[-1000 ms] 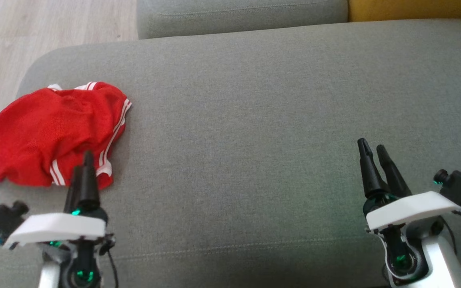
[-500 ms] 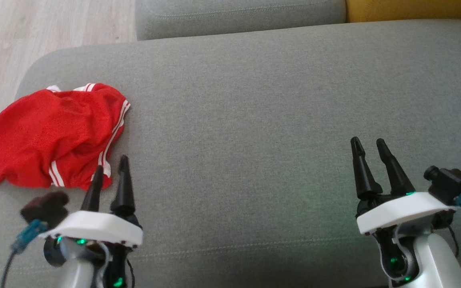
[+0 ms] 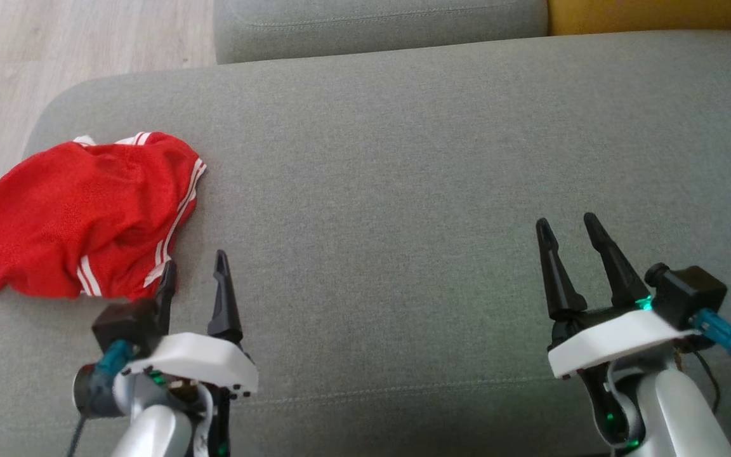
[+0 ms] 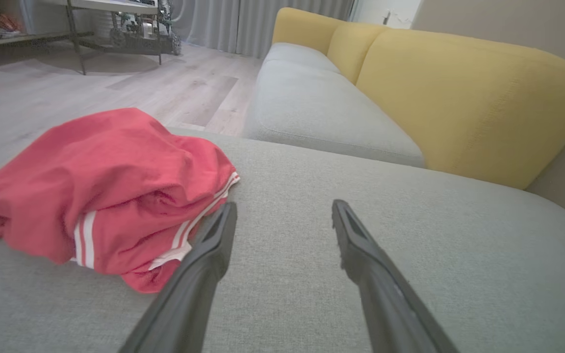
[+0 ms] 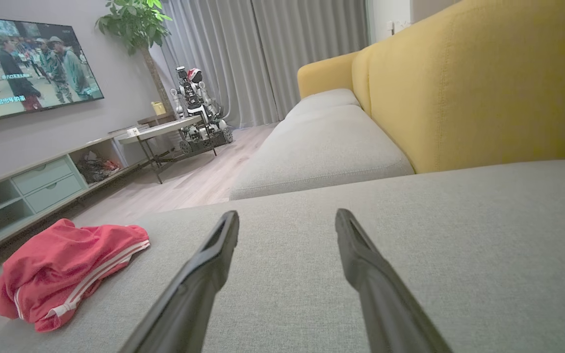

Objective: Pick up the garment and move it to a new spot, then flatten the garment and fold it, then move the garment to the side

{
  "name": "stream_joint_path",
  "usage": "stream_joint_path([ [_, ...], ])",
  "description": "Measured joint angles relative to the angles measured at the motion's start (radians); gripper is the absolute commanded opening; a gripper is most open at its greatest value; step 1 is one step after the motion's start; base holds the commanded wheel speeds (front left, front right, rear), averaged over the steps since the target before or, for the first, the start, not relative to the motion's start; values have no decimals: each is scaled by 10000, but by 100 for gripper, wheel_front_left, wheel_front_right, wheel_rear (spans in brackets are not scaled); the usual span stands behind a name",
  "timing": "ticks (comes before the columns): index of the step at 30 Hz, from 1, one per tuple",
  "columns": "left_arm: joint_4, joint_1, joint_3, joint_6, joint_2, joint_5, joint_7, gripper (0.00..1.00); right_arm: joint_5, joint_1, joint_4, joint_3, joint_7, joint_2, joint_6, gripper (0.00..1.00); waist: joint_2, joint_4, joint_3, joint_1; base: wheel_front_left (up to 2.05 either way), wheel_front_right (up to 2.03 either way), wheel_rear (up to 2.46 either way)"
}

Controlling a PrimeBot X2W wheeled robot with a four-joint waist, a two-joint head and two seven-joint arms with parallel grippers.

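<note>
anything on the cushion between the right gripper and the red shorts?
Only bare grey cushion between the right gripper and the shorts, per head and right wrist views. The left gripper sits by the shorts' near corner.

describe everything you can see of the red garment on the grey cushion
The red garment looks like thin mesh sportswear with paired white stripes along its edges. It lies loosely bunched and wrinkled, in rough layers rather than flat, at the left end of the grey cushion, its far-left part reaching the cushion's edge. Nothing grips it. The open left gripper stands at its near right corner; whether a finger touches the cloth cannot be told.
</note>
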Motion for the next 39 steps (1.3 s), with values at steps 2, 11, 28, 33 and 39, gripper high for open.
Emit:
stream_joint_path([
  [2,-77,-52,-215,238,88,155,-61,100,-244,-10,-100,48,-69,0,0,100,0,-13,13,0,0,0,0],
  [11,-660,-272,-851,959,303,855,-341,100,-1106,-60,-232,157,-341,0,0,100,0,-57,30,0,0,0,0],
  [28,-1310,-221,-600,466,-61,2337,-853,100,-2631,-211,-569,251,-863,-2,2,100,0,-72,111,0,0,0,0],
  [33,-1072,174,209,-546,-686,2359,-1003,100,-2612,-211,-541,199,-991,-4,4,100,0,-66,103,0,0,0,0],
  [39,-282,567,1383,-1983,-1294,2334,-1118,100,-2368,-208,-77,128,-1174,-4,6,100,0,-80,16,0,0,0,0],
])
